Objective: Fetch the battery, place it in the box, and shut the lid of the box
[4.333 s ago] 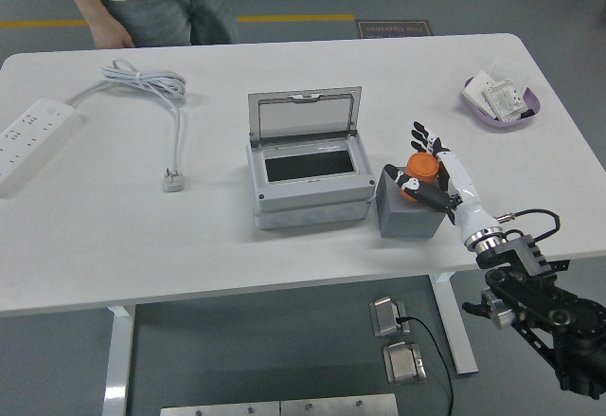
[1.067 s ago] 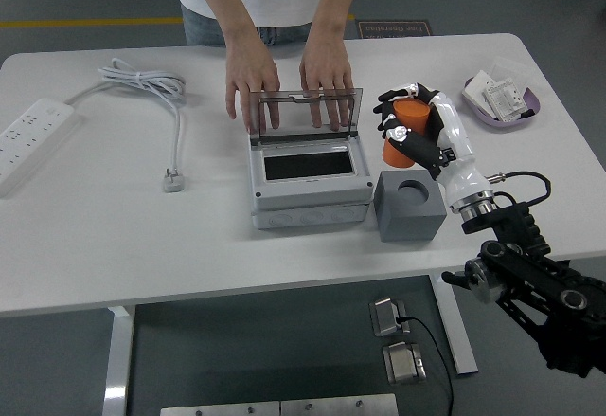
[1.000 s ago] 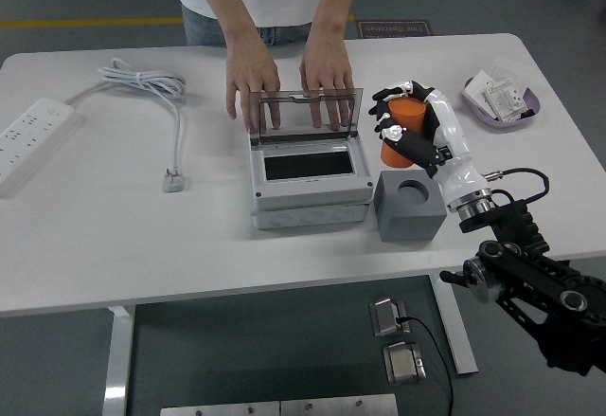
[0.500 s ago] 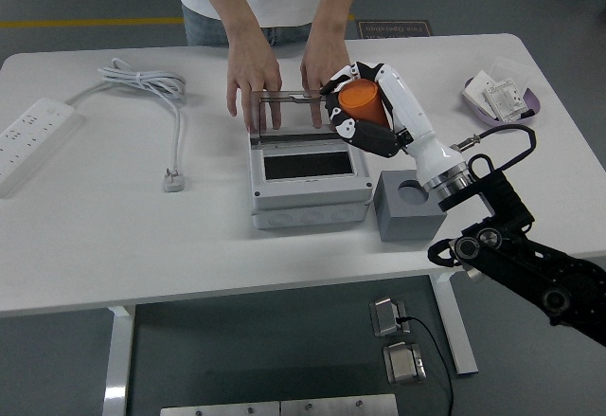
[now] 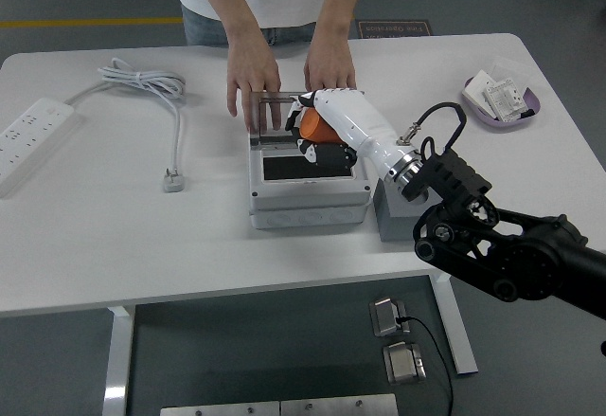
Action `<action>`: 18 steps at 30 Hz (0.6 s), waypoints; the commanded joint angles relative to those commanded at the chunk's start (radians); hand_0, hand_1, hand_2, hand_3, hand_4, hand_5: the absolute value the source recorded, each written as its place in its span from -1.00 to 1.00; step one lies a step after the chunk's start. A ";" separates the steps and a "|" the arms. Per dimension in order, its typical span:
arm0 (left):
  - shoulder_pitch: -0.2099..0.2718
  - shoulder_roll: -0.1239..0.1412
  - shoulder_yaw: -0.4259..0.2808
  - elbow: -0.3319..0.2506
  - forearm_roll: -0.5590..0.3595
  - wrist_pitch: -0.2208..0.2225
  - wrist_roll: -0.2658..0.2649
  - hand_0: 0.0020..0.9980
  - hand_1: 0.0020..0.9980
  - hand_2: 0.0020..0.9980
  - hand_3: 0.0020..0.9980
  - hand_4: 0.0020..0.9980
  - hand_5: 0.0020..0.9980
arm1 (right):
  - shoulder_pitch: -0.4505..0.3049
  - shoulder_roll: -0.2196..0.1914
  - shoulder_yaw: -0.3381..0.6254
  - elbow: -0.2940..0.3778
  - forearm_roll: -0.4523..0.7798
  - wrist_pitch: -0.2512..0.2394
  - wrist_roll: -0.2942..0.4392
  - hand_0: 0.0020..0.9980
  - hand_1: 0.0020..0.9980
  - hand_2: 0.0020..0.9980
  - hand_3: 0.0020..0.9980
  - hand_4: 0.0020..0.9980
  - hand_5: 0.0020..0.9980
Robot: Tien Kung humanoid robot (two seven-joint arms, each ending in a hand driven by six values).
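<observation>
Right arm [image 5: 492, 245]: black, comes in from the lower right and reaches leftward over the table [image 5: 95, 236].
Gray holder block [image 5: 396, 217]: just behind the wrist, mostly covered by the arm, at the right side of the box.
Right hand [image 5: 327, 136]: white shell with black fingers [image 5: 327, 153], curled around the orange battery [image 5: 317, 128]; palm faces down over the box.
Battery: gripped in the hand, held over the open top of the box; whether it touches the inside I cannot tell, since the hand covers it.
Box [image 5: 305, 184]: gray enclosure directly beneath the hand, its dark opening showing left of the fingers.
Lid [image 5: 275, 111]: clear, hinged at the far edge, standing open just beyond the hand.
Person's hands [image 5: 254, 80]: both rest on the lid from the far side, one to the left of the robot hand, the other [image 5: 329, 67] just behind it.
Power cable [image 5: 161, 103]: white, coiled, well to the left of the hand, plug end nearer.
Power strip [image 5: 28, 136]: far left edge of the table.
Purple dish [image 5: 500, 103]: far right of the hand, holding small white packets.
</observation>
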 joint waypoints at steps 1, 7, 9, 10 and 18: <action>0.000 0.000 -0.003 0.000 0.003 0.000 0.001 0.34 0.45 0.36 0.25 0.27 -0.63 | 0.004 0.008 -0.004 -0.012 -0.005 -0.001 -0.004 -0.72 -0.53 -0.53 -0.41 -0.78 -0.96; -0.002 0.002 -0.011 -0.001 0.014 0.001 0.004 0.34 0.45 0.36 0.25 0.27 -0.63 | 0.022 0.038 -0.018 -0.071 0.006 -0.010 -0.002 -0.78 -0.60 -0.52 -0.39 -0.79 -0.97; -0.003 0.003 -0.012 -0.001 0.014 0.001 0.004 0.34 0.45 0.36 0.25 0.27 -0.63 | 0.027 0.046 -0.022 -0.091 0.016 -0.016 0.006 -0.78 -0.60 -0.52 -0.39 -0.79 -0.97; -0.003 0.003 -0.012 -0.001 0.014 0.001 0.004 0.34 0.45 0.36 0.25 0.27 -0.63 | 0.029 0.048 -0.024 -0.098 0.021 -0.018 0.008 -0.78 -0.60 -0.52 -0.39 -0.79 -0.97; -0.007 0.005 -0.014 -0.001 0.018 0.002 0.004 0.34 0.45 0.36 0.25 0.27 -0.63 | 0.042 0.068 -0.047 -0.151 0.055 -0.035 0.029 -0.95 -0.70 -0.51 -0.37 -0.73 -1.00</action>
